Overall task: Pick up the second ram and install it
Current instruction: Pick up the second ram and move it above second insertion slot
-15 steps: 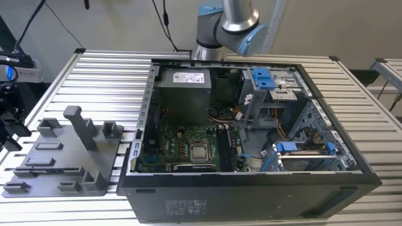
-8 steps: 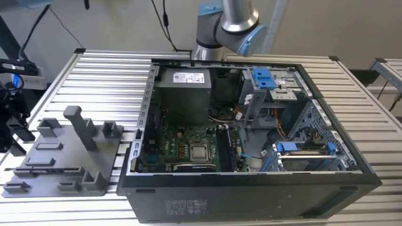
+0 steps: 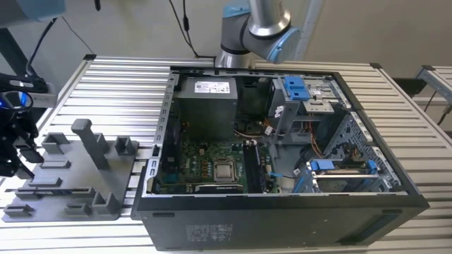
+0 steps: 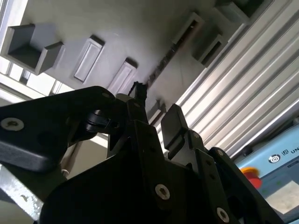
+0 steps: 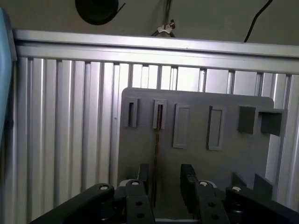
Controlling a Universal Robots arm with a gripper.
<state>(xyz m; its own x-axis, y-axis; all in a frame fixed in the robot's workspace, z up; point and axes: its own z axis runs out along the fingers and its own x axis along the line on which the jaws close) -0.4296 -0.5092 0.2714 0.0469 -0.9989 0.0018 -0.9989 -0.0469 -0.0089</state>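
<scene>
two black jaws apart; thin ram (image 5: 157, 154) upright, slotted

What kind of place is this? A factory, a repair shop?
Probably a robotics lab bench for computer assembly: a robot arm stands by an open computer case on a slatted metal table, beside a grey parts holder.

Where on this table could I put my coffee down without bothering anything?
Bare table slats lie behind the grey tray, up to the far edge, and along the exterior view's right of the computer case. The tray is crowded with posts and slots, with the open hand above the ram there. Inside the case is packed.
</scene>
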